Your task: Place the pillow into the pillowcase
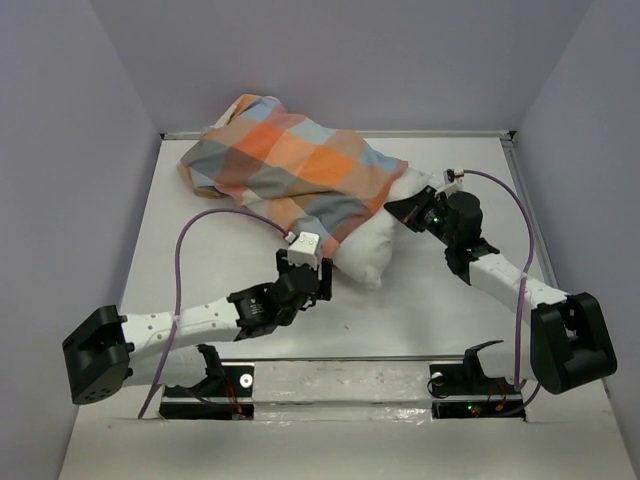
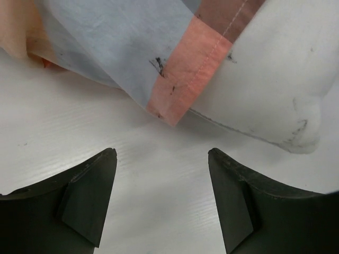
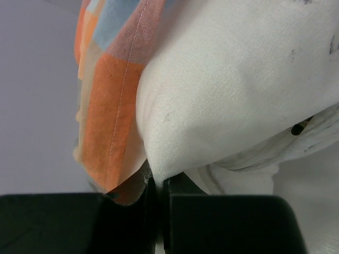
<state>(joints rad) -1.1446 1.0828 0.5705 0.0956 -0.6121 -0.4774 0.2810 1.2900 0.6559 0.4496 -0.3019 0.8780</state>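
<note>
Left gripper [image 2: 161, 159] released, empty; right gripper [image 3: 158, 182] pinches pillowcase [image 1: 290, 160] hem. One-sided pull may bunch it against pillow [image 1: 375, 250].

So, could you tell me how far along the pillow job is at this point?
Mostly done: the pillowcase covers most of the pillow; only its near white end sticks out. In hand: the right gripper is shut where pillowcase meets pillow, and the left gripper hangs open over the table by the pillowcase's corner. Left: probably pulling the pillowcase over that bare end.
</note>
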